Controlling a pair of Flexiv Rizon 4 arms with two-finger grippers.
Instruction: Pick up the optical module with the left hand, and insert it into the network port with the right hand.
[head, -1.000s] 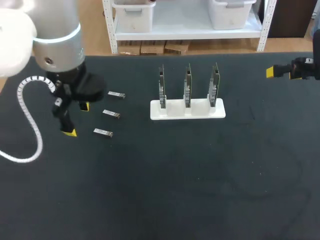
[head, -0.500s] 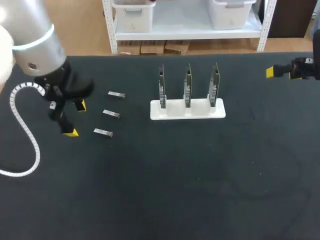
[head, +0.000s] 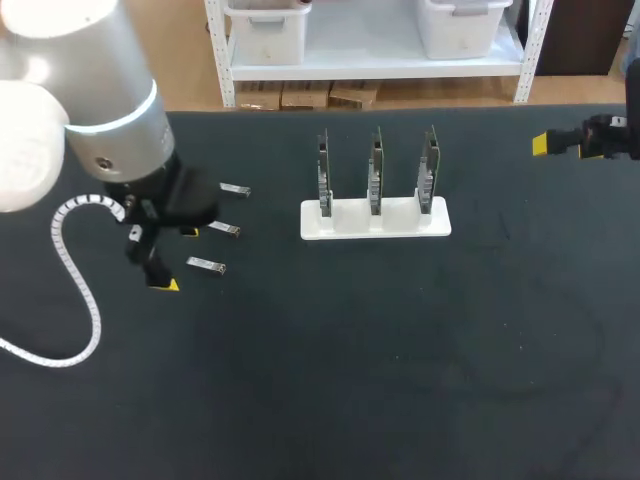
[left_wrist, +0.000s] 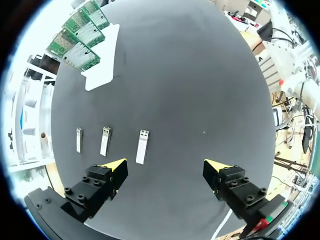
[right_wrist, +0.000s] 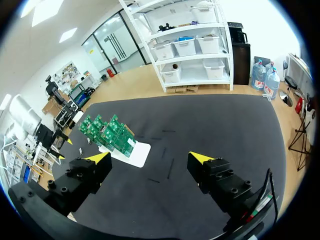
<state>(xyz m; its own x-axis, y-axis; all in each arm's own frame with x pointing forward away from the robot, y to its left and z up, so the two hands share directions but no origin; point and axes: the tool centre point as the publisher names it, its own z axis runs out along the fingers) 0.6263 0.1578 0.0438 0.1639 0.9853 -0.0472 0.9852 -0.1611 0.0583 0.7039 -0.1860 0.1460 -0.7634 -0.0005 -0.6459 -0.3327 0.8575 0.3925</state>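
Left gripper (left_wrist: 167, 167) hangs low over the tabletop (head: 400, 380), fingers spread wide, nothing between them. Three optical modules lie in a row on the left part. The nearest module (left_wrist: 142, 146) lies just ahead of the fingers, off toward one tip, not centred. The middle module (left_wrist: 105, 141) is near it, the far module (left_wrist: 79, 139) beyond.

Step in hand, by my reading: the pick, not yet made. The nearest module's length already lies crosswise to the finger line, so the closing direction looks right. Shift sideways to centre the gap, drop straight, close gently. One finger must land between this module and its neighbour without nudging either.

Right gripper (right_wrist: 149, 159) waits by the far right edge, fingers wide, empty. White rack (head: 375, 218) with three upright boards stands mid-tabletop, well apart from the modules. Ports too small to make out. Room for the handover lies on the near side of the rack. The coiled cable (head: 75, 270) loops beside the left arm.
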